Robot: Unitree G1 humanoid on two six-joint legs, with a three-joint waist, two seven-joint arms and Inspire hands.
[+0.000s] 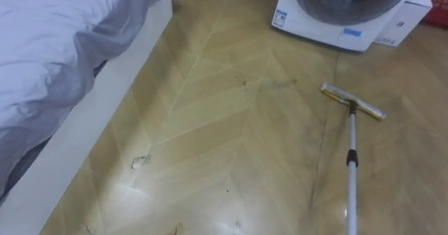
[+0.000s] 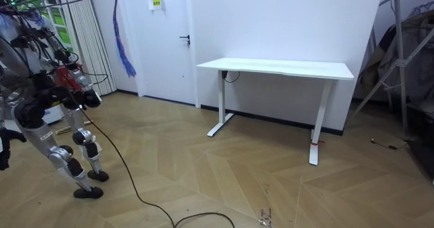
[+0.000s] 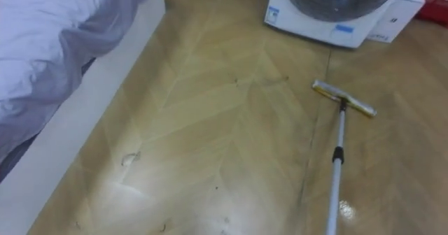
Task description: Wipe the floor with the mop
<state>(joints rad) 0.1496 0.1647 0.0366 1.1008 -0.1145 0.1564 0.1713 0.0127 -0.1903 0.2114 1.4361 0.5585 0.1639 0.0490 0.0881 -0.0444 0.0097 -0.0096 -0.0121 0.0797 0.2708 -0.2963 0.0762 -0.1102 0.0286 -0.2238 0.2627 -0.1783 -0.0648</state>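
A dark hand (image 2: 89,99) showed at the front of the bent-forward robot in the room view, but which hand it was, and whether it was closed on anything, could not be told.

Nearest in the eye views, the mop pole (image 1: 352,172) came in at 5 o'clock and ran up to the flat mop head (image 1: 352,101) at 2 o'clock, lying flat on the wooden floor (image 1: 231,137). A pale scrap (image 1: 141,161) lay at 7 o'clock, well apart from the head. The step in hand looked like a sweep leftward towards it. To do that well, the head probably needed to stay flat and be drawn across in one long pass, not lifted (the pole's angle would decide that).

The widest open room lay from the centre out to 6 o'clock. At 9 o'clock the white bed frame (image 1: 91,116) made a hard edge, with a grey sheet (image 1: 49,39) hanging over it, so a stroke ought to stop just short of it.

Farther off, small dark specks (image 1: 245,83) sat near 12 o'clock. Beyond them the washing machine (image 1: 315,22) and a box (image 1: 409,15) closed off 1 o'clock, near the head.
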